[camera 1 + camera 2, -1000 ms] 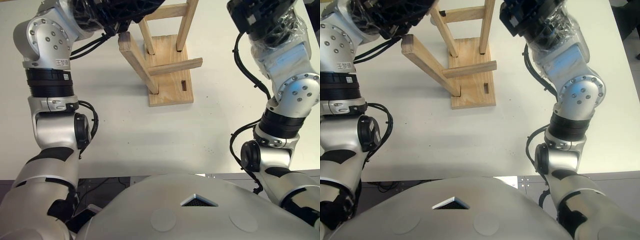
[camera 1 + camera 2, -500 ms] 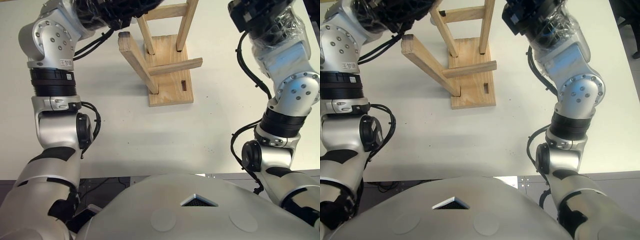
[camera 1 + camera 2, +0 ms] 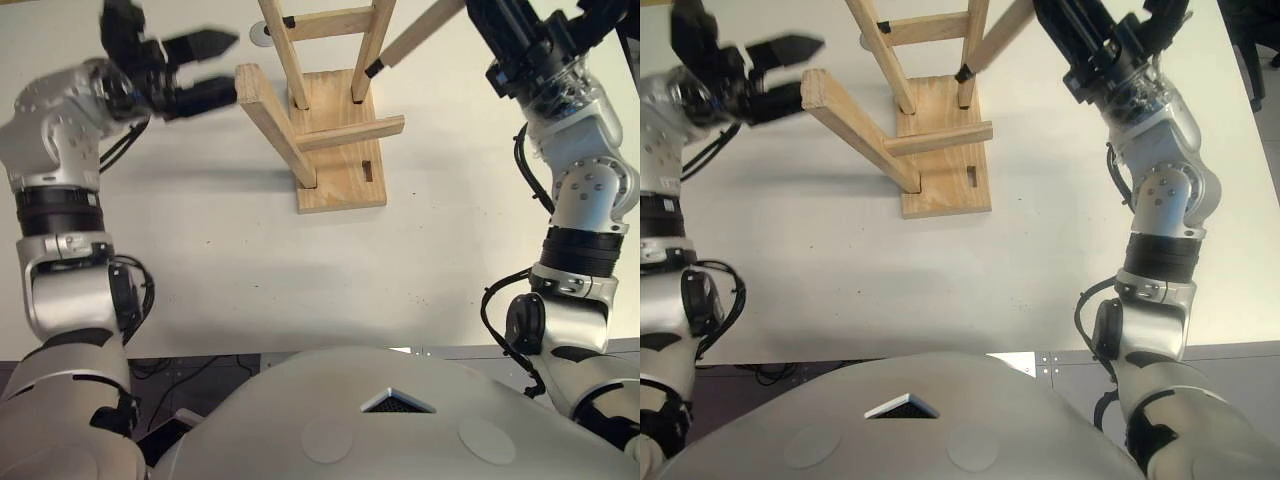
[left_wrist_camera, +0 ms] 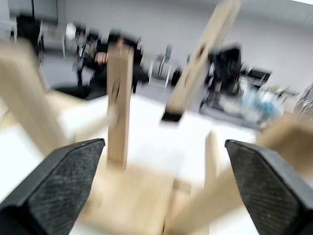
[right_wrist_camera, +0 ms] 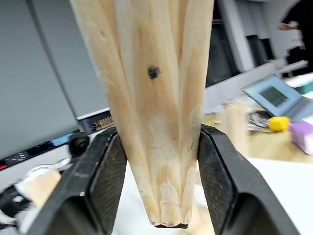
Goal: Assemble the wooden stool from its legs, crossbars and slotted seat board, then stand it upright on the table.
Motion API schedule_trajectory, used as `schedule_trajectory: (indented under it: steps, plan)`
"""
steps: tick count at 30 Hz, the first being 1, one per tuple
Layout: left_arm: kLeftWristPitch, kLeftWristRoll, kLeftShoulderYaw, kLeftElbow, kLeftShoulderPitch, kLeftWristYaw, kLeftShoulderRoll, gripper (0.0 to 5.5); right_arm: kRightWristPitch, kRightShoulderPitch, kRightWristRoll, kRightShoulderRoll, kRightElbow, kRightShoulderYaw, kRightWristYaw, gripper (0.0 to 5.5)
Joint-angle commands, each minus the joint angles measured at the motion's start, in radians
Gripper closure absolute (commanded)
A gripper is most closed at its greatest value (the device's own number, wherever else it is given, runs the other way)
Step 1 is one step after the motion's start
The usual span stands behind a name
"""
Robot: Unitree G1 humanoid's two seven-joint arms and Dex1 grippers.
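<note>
The slotted seat board [image 3: 340,190] lies flat on the white table. Three legs stand in it: a slanted near leg [image 3: 275,125] and two rear legs [image 3: 283,50], joined by crossbars [image 3: 350,132]. One slot [image 3: 368,171] at the near right is open. My left gripper [image 3: 212,68] is open, just left of the slanted leg's top end; in the left wrist view its fingers [image 4: 63,186] frame the stool legs. My right gripper [image 5: 156,132] is shut on a fourth leg [image 3: 415,35], held slanted above the stool's right rear, its dark tip [image 3: 372,70] beside a rear leg.
The white table [image 3: 300,270] spreads bare in front of the stool and to both sides. A small round mark [image 3: 260,38] sits on the table behind the stool. Office furniture and screens show in the background of the wrist views.
My left arm has drawn back to the left from over the stool, and its gripper now stands open beside the slanted leg. The right arm has brought the held leg down into view.
</note>
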Motion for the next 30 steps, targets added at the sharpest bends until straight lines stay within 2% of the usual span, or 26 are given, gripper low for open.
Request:
schedule_trajectory:
  steps: [1,13,22,27,30]
  plan:
    - [-0.104,0.074,-0.067,-0.028,0.092,-0.047,0.011,0.97,-0.038,0.029,-0.070,-0.019,0.062,0.021,0.065,3.44]
    - [-0.066,0.023,-0.098,-0.222,0.144,0.016,-0.098,0.97,0.006,0.115,-0.149,-0.030,0.043,0.080,0.194,3.44]
    - [-0.080,0.010,-0.088,-0.232,0.140,0.044,-0.127,2.14,-0.023,0.135,-0.214,-0.055,0.049,0.095,0.228,3.45]
    - [-0.074,0.008,-0.101,-0.239,0.148,0.003,-0.105,2.94,-0.027,0.155,-0.277,-0.146,0.062,0.134,0.323,3.47]
    - [-0.074,0.011,-0.108,-0.232,0.143,-0.023,-0.090,3.02,-0.049,0.172,-0.328,-0.206,0.064,0.177,0.390,3.48]
